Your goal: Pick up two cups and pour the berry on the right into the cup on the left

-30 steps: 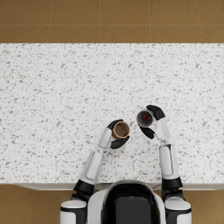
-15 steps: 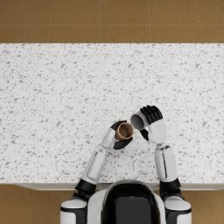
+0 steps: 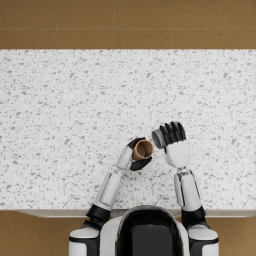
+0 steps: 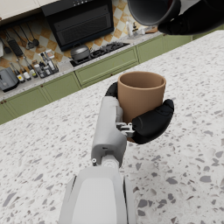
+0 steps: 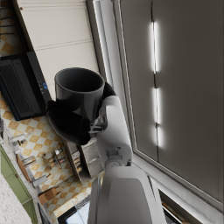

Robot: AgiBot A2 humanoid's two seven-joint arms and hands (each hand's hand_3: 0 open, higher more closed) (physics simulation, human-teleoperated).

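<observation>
Speckled counter [image 3: 65, 110], cups [image 3: 143, 149] near front edge

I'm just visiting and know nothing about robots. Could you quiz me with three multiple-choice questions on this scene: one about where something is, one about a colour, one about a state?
1. Where is the grey cup relative to the brown cup in the head view?
A. Close beside it, on the robot's right
B. Far off at the counter's back edge
C. Stacked inside it

2. What colour is the cup that the left hand holds?
A. Grey
B. Brown
C. Green

3. How does the grey cup sit in the right hand?
A. Standing on the counter, unheld
B. Held upright, mouth up
C. Held tipped, mouth toward the brown cup

Answers:
1. A, the head view shows the two nearly rim to rim.
2. B, the left wrist view shows fingers wrapped round a brown cup.
3. C, the head view shows it on its side, mouth facing the brown cup.
</observation>
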